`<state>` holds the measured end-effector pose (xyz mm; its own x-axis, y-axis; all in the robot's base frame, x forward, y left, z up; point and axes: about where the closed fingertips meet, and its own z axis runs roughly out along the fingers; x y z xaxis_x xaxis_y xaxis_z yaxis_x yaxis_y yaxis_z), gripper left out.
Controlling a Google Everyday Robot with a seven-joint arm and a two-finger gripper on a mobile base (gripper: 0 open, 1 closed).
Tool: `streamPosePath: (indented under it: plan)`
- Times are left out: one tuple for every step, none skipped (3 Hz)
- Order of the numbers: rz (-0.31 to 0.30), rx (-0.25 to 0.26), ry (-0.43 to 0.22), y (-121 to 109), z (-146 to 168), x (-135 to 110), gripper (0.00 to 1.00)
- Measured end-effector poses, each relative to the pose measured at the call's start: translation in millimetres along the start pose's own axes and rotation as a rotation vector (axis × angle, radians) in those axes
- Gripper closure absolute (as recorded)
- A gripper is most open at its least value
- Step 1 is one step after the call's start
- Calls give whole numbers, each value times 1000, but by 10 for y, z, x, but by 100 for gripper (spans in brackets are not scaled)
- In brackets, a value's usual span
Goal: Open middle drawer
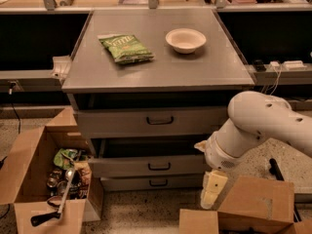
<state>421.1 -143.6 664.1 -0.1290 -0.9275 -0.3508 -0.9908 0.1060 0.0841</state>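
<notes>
Bare floor before the grey metal middle drawer; open brown cardboard box crowds its left end. Cream gripper hangs at its right end, second cardboard box just beside.

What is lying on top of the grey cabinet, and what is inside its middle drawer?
On the cabinet top: a green snack bag and a pale bowl. The middle drawer is dark inside; its contents cannot be seen. The gripper hangs low, right of that drawer.

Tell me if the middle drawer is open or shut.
Slightly open: the middle drawer sits ahead of the bottom drawer, dark gap above. The gripper hangs low to its right.
</notes>
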Motion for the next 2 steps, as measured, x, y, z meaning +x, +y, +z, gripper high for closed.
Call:
streamPosePath:
  plan:
    - [-28, 42, 27, -191, 339, 177, 0]
    - [-49, 112, 26, -510, 646, 345, 0]
